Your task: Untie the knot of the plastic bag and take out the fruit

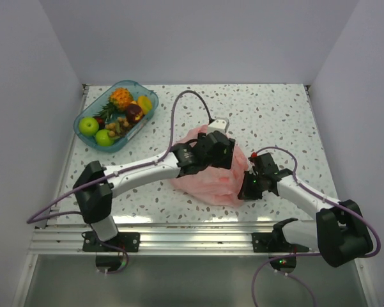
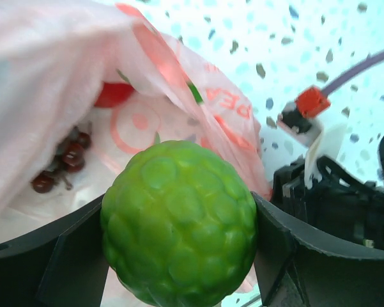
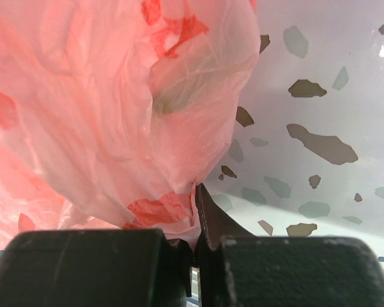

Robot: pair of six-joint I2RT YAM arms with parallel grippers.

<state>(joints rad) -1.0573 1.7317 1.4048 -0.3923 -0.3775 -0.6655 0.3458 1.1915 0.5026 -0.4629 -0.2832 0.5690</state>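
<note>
Left wrist view gives the clearest look: the bumpy lime-green round fruit [image 2: 179, 224] sits between the two black fingers [image 2: 51, 262] of the left gripper [image 2: 179, 256], which press on its left and right sides. The fruit is just outside the open mouth of the thin, crinkly, pale-pink plastic bag [image 2: 57, 70]. Deeper in the bag lie a bunch of dark purple grapes [image 2: 64, 163] and something red that is half hidden.

I judge the green fruit to be firm and light, and its bumpy skin should give the pads some hold, so a grip across its widest part looks right. The grapes will be soft and loose; the stem is probably the better place to take them. The bag is limp and slippery and needs to be held down.

From above, the left arm reaches forward and to the right, its wrist bent down over the bag in the middle of the speckled white table [image 1: 275, 115]. The right gripper [image 3: 193, 256] is pressed together on a fold of the pink plastic at the bag's right edge, low at the table. The clear blue plastic tray [image 1: 133, 135] with other fruit stands well apart at the far left.
</note>
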